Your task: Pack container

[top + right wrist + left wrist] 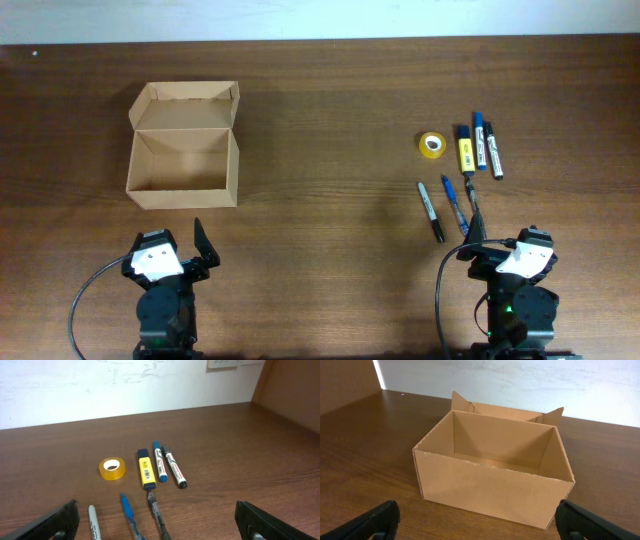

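Overhead view has the container sitting open and empty at the left of the table, just ahead of the left gripper, and both grippers have jaws spread wide, holding nothing. The tape roll, yellow highlighter, markers and pens all lie by the right gripper. I'd start there: straddle the outermost pen square across its barrel, since they're packed close together.

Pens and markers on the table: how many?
6. Back row beside the yellow tape roll: yellow highlighter, blue-capped marker, black-capped marker. Front row: black-and-white pen, blue pen, dark grey pen. None seem hidden.
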You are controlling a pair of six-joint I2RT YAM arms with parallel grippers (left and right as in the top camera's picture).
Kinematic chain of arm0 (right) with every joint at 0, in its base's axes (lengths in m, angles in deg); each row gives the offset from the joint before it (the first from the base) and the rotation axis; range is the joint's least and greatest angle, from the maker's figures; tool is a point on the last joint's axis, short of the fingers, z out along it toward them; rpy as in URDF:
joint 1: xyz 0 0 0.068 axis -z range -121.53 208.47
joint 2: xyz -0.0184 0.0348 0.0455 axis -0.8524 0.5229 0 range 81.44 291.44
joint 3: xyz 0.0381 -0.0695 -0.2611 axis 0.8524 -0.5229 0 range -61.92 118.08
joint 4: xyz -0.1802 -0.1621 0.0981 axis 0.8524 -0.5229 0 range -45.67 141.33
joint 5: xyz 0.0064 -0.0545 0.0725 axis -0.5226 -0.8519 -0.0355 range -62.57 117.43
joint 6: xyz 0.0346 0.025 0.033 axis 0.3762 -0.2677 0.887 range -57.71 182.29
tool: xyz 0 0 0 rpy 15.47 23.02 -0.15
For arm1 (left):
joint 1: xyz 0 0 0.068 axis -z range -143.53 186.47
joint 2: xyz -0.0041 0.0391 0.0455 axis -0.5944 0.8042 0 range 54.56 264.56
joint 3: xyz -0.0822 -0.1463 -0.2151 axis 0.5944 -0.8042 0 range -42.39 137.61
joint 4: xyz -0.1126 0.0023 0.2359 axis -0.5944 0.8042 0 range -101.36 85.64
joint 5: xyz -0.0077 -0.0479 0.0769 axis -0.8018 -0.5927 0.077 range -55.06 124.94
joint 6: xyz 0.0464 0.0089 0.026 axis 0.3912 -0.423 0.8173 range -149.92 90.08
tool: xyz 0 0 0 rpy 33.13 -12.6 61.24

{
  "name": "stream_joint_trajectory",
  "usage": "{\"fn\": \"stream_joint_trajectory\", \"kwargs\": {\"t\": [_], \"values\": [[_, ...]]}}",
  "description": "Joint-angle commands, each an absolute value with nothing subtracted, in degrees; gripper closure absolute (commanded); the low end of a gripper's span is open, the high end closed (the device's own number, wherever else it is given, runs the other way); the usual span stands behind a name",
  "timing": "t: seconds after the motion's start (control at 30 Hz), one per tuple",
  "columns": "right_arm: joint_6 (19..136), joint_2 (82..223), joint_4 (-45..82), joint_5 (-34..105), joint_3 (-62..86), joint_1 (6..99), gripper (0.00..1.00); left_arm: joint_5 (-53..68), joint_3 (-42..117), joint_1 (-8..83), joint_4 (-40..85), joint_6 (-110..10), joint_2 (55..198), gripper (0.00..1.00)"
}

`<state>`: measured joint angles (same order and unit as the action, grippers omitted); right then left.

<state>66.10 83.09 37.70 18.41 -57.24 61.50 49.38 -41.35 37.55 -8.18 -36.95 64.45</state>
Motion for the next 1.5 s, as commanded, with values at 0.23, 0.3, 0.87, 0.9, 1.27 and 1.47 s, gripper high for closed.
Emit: {"fn": "stream_joint_trajectory", "kwargs": {"t": [0.23, 0.3, 0.87, 0.9, 1.27, 1.47], "values": [[65.71, 82.54, 37.66, 17.54, -57.65, 61.98, 0.01, 49.77, -41.90, 37.25, -8.12, -36.27, 63.90, 0.00], [65.71, 82.54, 37.66, 17.54, -57.65, 61.98, 0.01, 49.77, -41.90, 37.25, -8.14, -36.27, 63.90, 0.00], [65.71, 82.54, 37.66, 17.54, -57.65, 61.98, 0.01, 31.06, -31.91, 37.25, -0.99, -41.47, 65.23, 0.00], [65.71, 82.54, 37.66, 17.54, -57.65, 61.98, 0.01, 31.72, -28.63, 37.25, 3.10, -41.47, 66.41, 0.00], [65.71, 82.54, 37.66, 17.54, -57.65, 61.98, 0.01, 31.28, 14.80, 37.31, 33.59, -41.43, 99.44, 0.00], [65.68, 82.54, 37.66, 17.54, -57.65, 61.98, 0.01, 20.88, 39.06, 37.31, 49.15, -41.39, 121.58, 0.00]]}}
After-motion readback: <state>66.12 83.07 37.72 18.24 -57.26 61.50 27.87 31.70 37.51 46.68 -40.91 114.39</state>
